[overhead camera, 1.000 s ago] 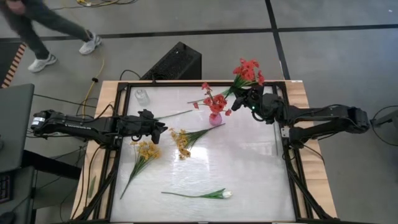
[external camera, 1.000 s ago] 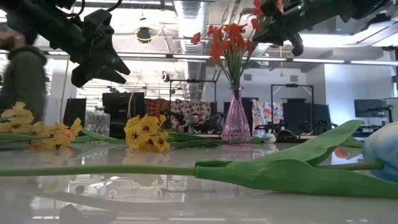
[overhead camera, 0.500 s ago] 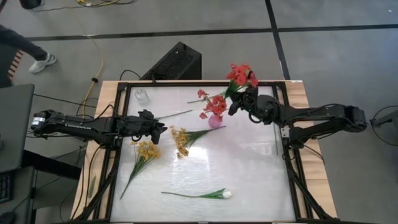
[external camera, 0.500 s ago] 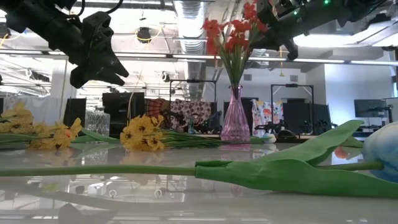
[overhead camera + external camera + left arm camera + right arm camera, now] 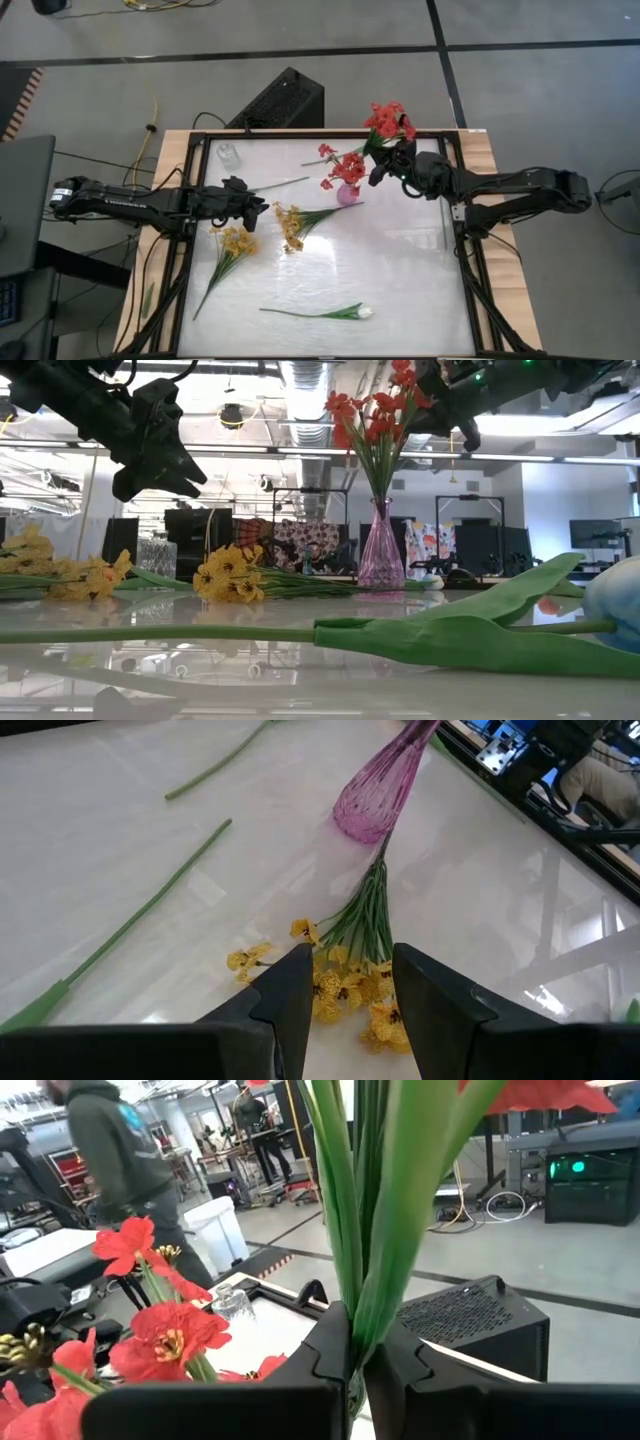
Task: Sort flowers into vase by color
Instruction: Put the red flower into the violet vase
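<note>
The right end effector (image 5: 383, 162) is pinched on the green stems of a red flower bunch (image 5: 389, 120), held above the far right part of the counter (image 5: 400, 270), just beside and over the pink glass vase (image 5: 346, 192); in the right wrist view the stems (image 5: 372, 1210) run straight up between its two dark fingers (image 5: 330, 1355), which press together on them. In the low view the held red blooms (image 5: 405, 388) sit at the top, close against the red flowers (image 5: 352, 418) already standing in the vase (image 5: 380, 550), whose stems fan upward from its narrow neck. The left end effector (image 5: 262, 205) hangs above the left middle of the counter with its fingers (image 5: 290, 995) partly spread and holding nothing; directly below and ahead of it lies a yellow spray (image 5: 291, 226) whose stems point toward the vase. A second yellow spray (image 5: 237, 240) lies nearer the left edge, stem trailing toward the near side. A white tulip (image 5: 361, 312) lies on its side near the front of the counter, well apart from both end effectors. Two leafy flowers lie near the far edge, and a small clear glass jar (image 5: 227, 154) stands at the far left corner.
</note>
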Robot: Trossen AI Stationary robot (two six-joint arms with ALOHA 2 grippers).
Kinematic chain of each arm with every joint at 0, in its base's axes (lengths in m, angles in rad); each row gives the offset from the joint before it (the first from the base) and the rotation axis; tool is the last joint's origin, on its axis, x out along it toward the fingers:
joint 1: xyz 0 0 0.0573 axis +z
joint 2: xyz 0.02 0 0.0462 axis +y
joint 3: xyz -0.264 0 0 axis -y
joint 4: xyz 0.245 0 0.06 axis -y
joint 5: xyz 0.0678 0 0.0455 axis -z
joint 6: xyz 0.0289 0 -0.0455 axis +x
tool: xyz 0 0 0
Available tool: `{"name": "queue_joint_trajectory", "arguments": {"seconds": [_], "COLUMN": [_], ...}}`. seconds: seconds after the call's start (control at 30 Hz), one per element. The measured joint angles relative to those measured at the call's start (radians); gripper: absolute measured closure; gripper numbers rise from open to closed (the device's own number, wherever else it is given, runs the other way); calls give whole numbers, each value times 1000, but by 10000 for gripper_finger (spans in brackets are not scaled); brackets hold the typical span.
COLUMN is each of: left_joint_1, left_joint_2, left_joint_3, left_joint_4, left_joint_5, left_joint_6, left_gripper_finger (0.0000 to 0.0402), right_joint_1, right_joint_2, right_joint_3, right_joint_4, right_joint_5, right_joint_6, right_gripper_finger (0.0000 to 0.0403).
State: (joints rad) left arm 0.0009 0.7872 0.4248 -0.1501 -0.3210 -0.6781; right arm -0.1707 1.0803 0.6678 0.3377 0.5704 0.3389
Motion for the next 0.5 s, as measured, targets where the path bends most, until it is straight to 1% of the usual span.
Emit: {"name": "queue_joint_trajectory", "arguments": {"seconds": [0.3,0.5], "left_joint_1": [0,0], "left_joint_2": [0,0], "left_joint_3": [0,0], "left_joint_4": [-15,-19], "left_joint_5": [0,2], "left_joint_6": [2,1], "left_gripper_finger": [274,274], "right_joint_1": [0,8], "right_joint_2": [63,119], "right_joint_3": [0,0], "right_joint_4": [-9,-19], "right_joint_5": [-48,-54], "right_joint_6": [-8,-11], "right_gripper_finger": [361,361]}}
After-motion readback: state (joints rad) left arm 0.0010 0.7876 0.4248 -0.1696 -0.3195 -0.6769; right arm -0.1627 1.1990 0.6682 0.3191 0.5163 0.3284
